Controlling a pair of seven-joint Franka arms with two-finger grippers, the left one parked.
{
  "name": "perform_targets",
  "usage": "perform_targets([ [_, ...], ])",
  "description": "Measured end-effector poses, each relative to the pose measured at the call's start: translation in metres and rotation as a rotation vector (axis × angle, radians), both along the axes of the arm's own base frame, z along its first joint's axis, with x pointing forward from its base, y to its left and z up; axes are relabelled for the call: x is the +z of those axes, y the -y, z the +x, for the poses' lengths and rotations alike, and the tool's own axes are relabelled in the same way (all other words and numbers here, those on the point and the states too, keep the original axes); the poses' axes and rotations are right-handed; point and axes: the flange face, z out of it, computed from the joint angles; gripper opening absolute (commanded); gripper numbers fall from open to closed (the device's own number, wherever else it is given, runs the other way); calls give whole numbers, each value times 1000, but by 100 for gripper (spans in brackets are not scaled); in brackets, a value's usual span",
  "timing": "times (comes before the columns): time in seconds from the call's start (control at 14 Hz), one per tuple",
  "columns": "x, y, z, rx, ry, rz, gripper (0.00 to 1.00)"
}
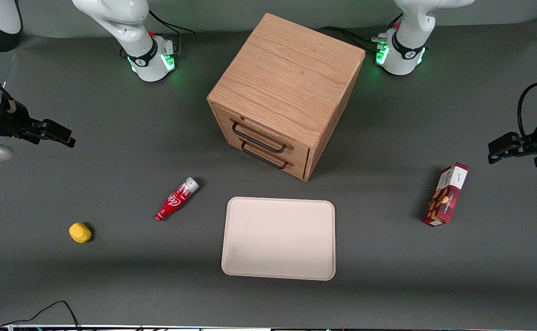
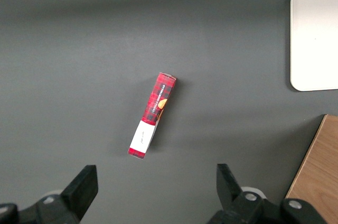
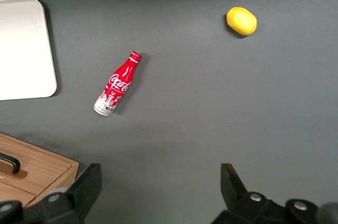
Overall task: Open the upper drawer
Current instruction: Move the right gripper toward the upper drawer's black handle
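The oak cabinet (image 1: pixel 286 78) stands mid-table, its front angled toward the working arm's end. The upper drawer (image 1: pixel 268 136) is shut flush, with its thin black wire handle (image 1: pixel 258 138) above the lower drawer's twin handle (image 1: pixel 263 158). My right gripper (image 1: pixel 68 137) hovers far off toward the working arm's end of the table, open and empty, well apart from the cabinet. In the right wrist view the gripper (image 3: pixel 161 182) has its fingers spread over bare mat, with a cabinet corner (image 3: pixel 37 171) and a piece of a handle (image 3: pixel 10 163) showing.
A red cola bottle (image 1: pixel 176 199) lies between the gripper and the cabinet, nearer the front camera. A yellow lemon (image 1: pixel 80 232) lies nearer the camera still. A beige tray (image 1: pixel 278 238) sits in front of the cabinet. A red snack box (image 1: pixel 446 194) stands toward the parked arm's end.
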Motion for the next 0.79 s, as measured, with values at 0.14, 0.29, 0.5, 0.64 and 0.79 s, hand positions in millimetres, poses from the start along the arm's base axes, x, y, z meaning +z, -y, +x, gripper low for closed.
perform_targets([
  [0.14, -1, 0, 1, 0, -1, 1, 100],
  [0.29, -3, -2, 3, 5, 0, 3, 100],
  [0.5, -8, -48, 23, 98, 16, 32, 100],
  [0.64, -12, -123, 31, 233, 18, 68, 100],
  [0.79, -24, -201, 31, 375, 3, 128, 100],
])
